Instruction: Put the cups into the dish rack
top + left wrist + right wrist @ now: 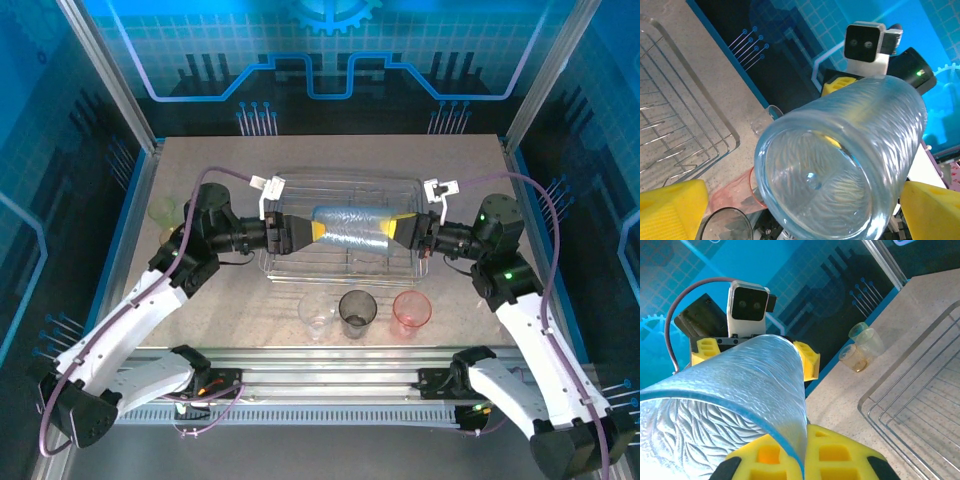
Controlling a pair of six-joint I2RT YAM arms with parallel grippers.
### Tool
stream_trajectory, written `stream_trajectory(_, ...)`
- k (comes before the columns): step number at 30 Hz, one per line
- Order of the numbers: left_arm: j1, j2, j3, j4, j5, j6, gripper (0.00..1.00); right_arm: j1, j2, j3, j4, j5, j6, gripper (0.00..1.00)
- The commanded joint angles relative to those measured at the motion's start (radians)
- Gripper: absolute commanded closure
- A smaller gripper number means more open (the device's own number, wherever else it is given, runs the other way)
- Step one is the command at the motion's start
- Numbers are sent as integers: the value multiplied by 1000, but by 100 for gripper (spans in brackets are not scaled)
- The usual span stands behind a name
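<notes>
Close wide-open left jaws squarely around base of pale blue cup (pixel 350 228) before releasing right jaws, pinched shut on its rim, above dish rack (pixel 330 262).

We see a speckled grey table (pixel 330 152). Behind it stands a blue panel (pixel 330 60); along its near edge, an aluminium rail (pixel 330 385).

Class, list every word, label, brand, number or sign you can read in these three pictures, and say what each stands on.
No words, brands, labels or numbers are readable in any view.
Sign only: a pale gear outline on the blue gridded back panel, without lettering.
The pale blue ribbed translucent plastic cup, silver wire dish rack and white camera box show no print.
</notes>
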Motion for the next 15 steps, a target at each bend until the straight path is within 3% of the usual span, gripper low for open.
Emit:
stream_trajectory(1, -15, 11, 12, 48, 40, -17, 1, 4, 9, -16, 131, -58, 84, 100)
stream_trajectory(12, -49, 19, 10, 99, 82, -15, 1, 78, 69, -20, 213, -42, 122, 100)
stream_trajectory(15, -58, 24, 13, 95, 82, -10, 5, 84, 78, -20, 216, -35, 124, 100)
